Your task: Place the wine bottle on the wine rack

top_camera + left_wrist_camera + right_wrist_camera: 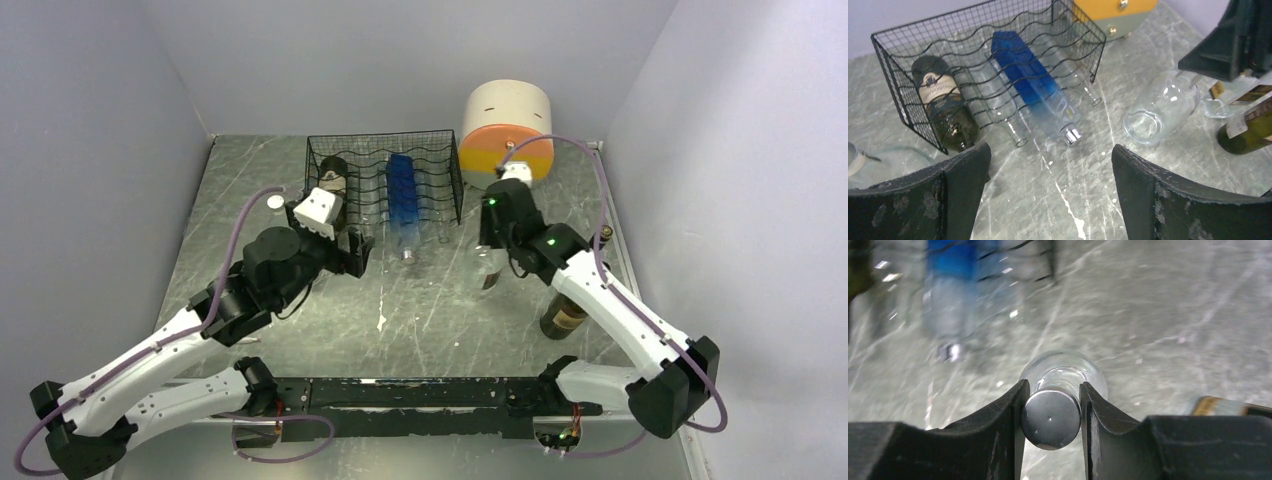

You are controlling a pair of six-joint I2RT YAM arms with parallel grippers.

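Pinching a clear bottle (1064, 371) by its cap (1051, 421), the right gripper (1052, 390) hangs; the left gripper (1049, 150), jaws spread, faces the wine rack (894, 85).

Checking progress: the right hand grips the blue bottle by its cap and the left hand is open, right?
No: the right hand grips a clear bottle by its cap, per the right wrist view; the left hand is open.

Left claw (1049, 150) gapes wide, while the right claw (1052, 390) is clamped tight.
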